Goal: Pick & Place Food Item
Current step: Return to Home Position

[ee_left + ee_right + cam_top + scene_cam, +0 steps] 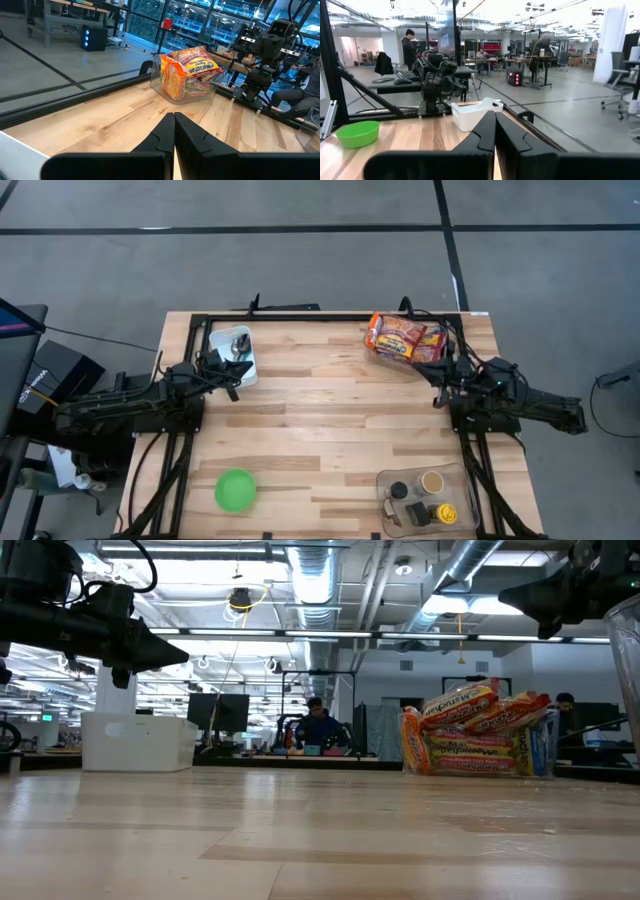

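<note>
Closest to your lens in each wrist view are that arm's own dark fingers. The left gripper (174, 117) has its fingers pressed together with nothing between them, and the right gripper (495, 116) is likewise closed and empty. You can read that as a parked posture, since neither has anything to carry.

From above, each arm lies folded along its own side of the table (330, 420), which leaves the middle boards free. The red noodle packs (403, 338) sit heaped in the top transparent bin (157, 75) at the far right corner, near the right gripper, so that arm's reach to them is short. The white bin (216, 340) stands at the far left, just beside the left gripper's tip. What lies inside it is some metal spoons.

Judging from this layout, your sorting looks finished, and only settling both arms home remains.
</note>
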`<action>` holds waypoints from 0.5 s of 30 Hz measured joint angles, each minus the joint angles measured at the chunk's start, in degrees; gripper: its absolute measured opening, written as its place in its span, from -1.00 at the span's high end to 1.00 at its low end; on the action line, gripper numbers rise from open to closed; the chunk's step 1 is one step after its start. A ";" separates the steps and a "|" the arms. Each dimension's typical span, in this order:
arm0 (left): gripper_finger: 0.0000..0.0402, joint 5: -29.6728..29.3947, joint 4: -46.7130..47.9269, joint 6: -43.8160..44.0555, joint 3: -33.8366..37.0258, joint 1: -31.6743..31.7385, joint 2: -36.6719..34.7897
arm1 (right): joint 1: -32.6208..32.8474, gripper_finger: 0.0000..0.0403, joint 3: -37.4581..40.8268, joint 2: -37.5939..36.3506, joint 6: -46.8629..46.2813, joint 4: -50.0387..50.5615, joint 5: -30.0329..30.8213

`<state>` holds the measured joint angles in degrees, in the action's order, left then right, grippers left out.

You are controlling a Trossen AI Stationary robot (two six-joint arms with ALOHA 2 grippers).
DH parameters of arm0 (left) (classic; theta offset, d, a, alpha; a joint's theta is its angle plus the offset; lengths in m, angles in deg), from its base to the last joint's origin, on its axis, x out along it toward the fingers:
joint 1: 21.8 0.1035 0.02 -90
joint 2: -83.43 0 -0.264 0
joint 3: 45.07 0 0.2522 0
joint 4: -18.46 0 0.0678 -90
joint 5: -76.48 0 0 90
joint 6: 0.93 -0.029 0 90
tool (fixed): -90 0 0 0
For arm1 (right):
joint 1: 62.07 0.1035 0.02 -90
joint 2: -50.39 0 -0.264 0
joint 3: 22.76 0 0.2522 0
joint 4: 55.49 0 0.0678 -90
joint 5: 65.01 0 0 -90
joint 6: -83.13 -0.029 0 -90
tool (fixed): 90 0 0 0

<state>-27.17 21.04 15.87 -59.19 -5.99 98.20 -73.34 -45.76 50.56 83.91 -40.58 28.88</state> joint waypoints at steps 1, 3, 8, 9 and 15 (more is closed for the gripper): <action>0.99 0.00 0.00 0.01 0.00 0.00 0.00 | 0.00 1.00 0.00 0.00 0.17 -0.11 0.01; 0.99 0.00 0.00 0.01 0.00 0.00 -0.02 | 0.00 1.00 0.00 0.00 0.19 -0.36 -0.01; 0.99 0.00 -0.02 0.01 0.00 0.00 -0.02 | 0.00 1.00 0.01 0.00 0.30 -1.22 -0.01; 0.99 0.00 -0.02 -0.01 0.00 0.00 -0.02 | 0.00 1.00 0.24 0.00 0.30 -1.58 -0.01; 0.99 0.00 -0.01 0.01 0.00 0.00 -0.02 | 0.00 1.00 7.79 -0.02 -1.29 -15.25 -0.05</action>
<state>-27.17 21.04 15.88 -59.19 -5.99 98.17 -73.34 -37.97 50.53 82.62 -55.82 28.83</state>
